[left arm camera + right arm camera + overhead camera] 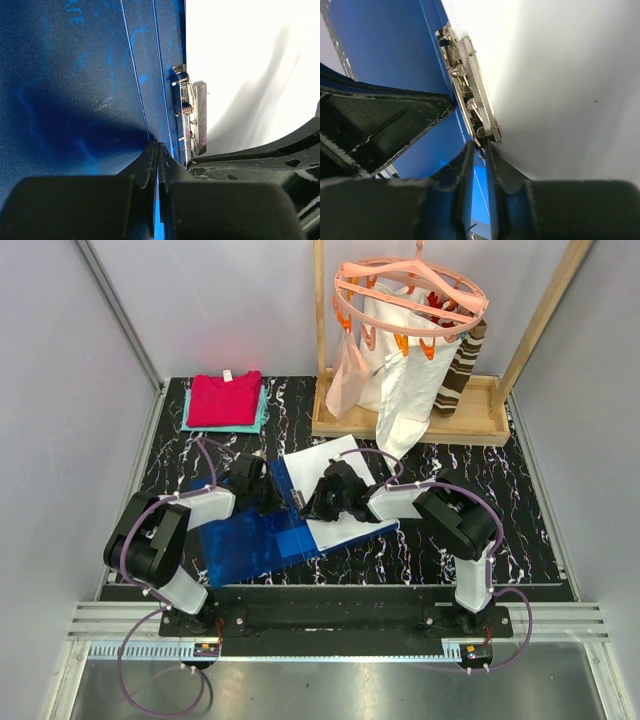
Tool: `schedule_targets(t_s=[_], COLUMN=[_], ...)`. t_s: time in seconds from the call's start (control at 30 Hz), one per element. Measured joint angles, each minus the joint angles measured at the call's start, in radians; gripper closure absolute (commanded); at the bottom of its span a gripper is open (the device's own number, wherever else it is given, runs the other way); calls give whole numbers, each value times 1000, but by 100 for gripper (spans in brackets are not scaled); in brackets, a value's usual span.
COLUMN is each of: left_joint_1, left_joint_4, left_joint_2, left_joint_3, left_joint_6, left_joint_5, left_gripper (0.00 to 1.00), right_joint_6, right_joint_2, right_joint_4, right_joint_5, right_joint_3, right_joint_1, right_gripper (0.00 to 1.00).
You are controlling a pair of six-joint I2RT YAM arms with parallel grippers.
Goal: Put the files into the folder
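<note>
Boxed in by plain pale-grey walls [60, 390] with aluminium corner posts [120, 315]. Floored with a black, white-veined marble-look surface [530, 500]. Furnished at the back right with a wooden rack [340, 425], evenly lit.

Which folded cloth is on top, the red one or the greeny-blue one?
The red cloth is on top. The teal cloth lies underneath it, with only its edges peeking out at the side.

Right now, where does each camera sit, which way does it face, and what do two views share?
Top external: above, behind the bases, looking down on the black marbled table, both arms, the glossy royal-blue plastic folder and white paper sheets.
Left wrist: looks along the shut left gripper onto the folder.
Right wrist: looks along the right gripper at the sheets.
Shared: both wrist views show the metal clip.
</note>
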Motion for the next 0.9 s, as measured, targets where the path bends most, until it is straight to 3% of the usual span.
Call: schedule_targets(t_s=[0.3, 0.57, 0.67, 0.7, 0.8, 0.9], left_joint_1=[-3, -9, -13, -13, -14, -13], left_joint_4=[10, -9, -78, -117, -242, -360], left_joint_2=[-7, -21, -71, -97, -186, -296], left_joint_3=[-11, -13, -31, -38, -38, -3], left_joint_6=[0, 10, 36, 48, 80, 110], left_joint_5=[1, 15, 18, 17, 9, -24], left_gripper=[100, 99, 85, 70, 48, 39], right_joint_6=[-22, -66, -113, -127, -190, -276], right_joint_2=[-4, -68, -128, -146, -213, -285], right_joint_4=[4, -25, -80, -99, -158, -190], right_joint_5=[-58, -92, -97, -97, -108, -115], right_joint_3=[-2, -33, -56, -60, -62, -62], right_joint_1=[-8, -13, -14, -15, -16, -13], right_gripper=[68, 32, 26, 21, 10, 3])
